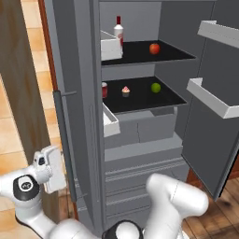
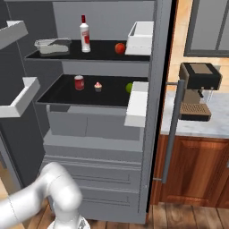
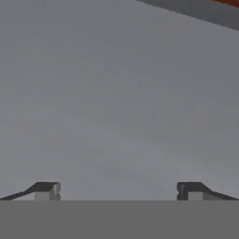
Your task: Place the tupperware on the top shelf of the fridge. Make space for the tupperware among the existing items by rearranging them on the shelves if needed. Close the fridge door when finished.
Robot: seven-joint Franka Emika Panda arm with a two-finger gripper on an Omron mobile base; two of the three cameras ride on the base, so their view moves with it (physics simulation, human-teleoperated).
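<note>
The fridge point(image 1: 140, 154) stands with both doors open. The tupperware point(image 2: 53, 45) lies at the left end of the top shelf point(image 2: 103, 56), beside a white bottle with a red cap point(image 2: 84, 33) and a red fruit point(image 2: 119, 48). On the lower shelf point(image 2: 62, 96) sit a red can point(image 2: 79, 82), a cupcake point(image 2: 98, 86) and a green fruit point(image 2: 129, 87). My gripper point(image 3: 116, 189) is open and empty, its fingertips point(image 3: 44, 189) wide apart close to a flat grey surface. In the left base view the gripper point(image 1: 60, 170) is low, outside the left door by its bar handle point(image 1: 65, 140).
White door bins point(image 1: 219, 32) point(image 1: 212, 98) jut from the open right door; more bins point(image 2: 139, 38) hang on the other door. A coffee machine point(image 2: 199, 89) stands on a counter point(image 2: 210, 127) over wooden cabinets point(image 2: 192, 170). A brown wooden panel point(image 1: 18, 93) flanks the fridge.
</note>
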